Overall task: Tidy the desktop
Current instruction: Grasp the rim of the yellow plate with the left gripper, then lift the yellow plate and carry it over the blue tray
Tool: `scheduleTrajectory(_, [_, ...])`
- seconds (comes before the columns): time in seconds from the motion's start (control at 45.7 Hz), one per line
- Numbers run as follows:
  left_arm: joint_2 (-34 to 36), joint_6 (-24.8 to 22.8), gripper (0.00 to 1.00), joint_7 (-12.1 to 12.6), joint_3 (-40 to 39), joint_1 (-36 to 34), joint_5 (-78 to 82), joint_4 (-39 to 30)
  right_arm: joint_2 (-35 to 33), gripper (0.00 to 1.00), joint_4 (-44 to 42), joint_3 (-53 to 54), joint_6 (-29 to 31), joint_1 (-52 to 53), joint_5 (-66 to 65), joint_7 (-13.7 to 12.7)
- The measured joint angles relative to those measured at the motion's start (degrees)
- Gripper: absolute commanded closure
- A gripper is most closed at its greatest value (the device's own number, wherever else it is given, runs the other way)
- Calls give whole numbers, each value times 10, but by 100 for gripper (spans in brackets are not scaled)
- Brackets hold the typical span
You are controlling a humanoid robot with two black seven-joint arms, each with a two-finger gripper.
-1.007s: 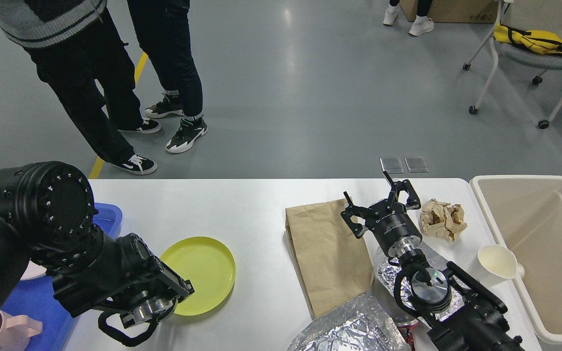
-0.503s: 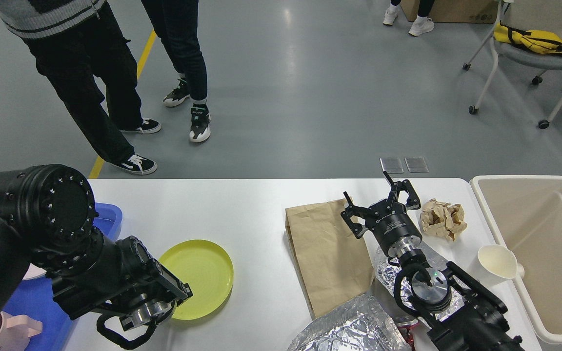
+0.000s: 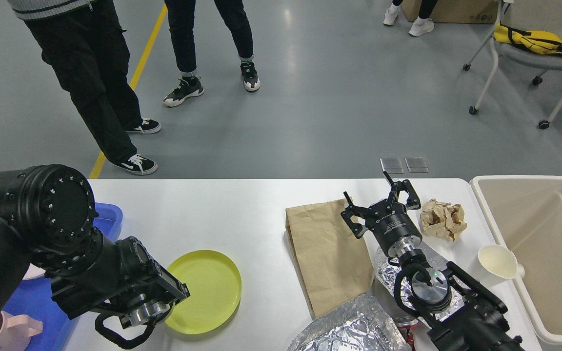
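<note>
Grey polished flooring, with standing people's legs and a wheeled chair on it, lay behind the wide white rectangular desktop (image 3: 242, 214) that carried every item of the tidying task.

Right claw (image 3: 381, 207): its two fingers stood spread wide with nothing between them, poised above the far end of the flat brown paper bag (image 3: 327, 256). Just to its right lay a crumpled ball of brown paper (image 3: 443, 219), apart from the fingers. Nearer the robot, beneath the wrist, sat crinkled aluminium foil (image 3: 347, 329), and a white cup (image 3: 498, 262) stood upright further right. Beyond the cup, at the desktop's right edge, stood the large beige plastic bin (image 3: 530, 195), probably the place meant for this rubbish; the spread fingers suggested readiness to pick up a piece of it.

Left claw (image 3: 176, 292): seen end-on and dark, so its opening could not be told. It met the near-left rim of the round yellow plastic plate (image 3: 210, 287), which lay flat on the desktop; whether the rim was pinched was not visible. To the claw's left sat the blue plastic tray (image 3: 108, 217), partly hidden by the arm, with a pink cup (image 3: 10, 329) on it. The tray was probably meant for dishes, which would explain the contact at the plate's tray-side rim.
</note>
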Motion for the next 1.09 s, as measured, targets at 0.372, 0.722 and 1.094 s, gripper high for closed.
scheduleTrajectory(0.372, [27, -39, 100, 32, -7, -62, 26, -23, 0, 0, 0, 0, 0, 0, 0, 0])
scheduleTrajectory(0.722, [148, -354, 100, 82, -10, -329, 65, -81, 0, 0, 0, 0, 0, 0, 0, 0])
scheduleTrajectory(1.094, [223, -546, 100, 108, 5, -596, 65, -114, 0, 0, 0, 0, 0, 0, 0, 0])
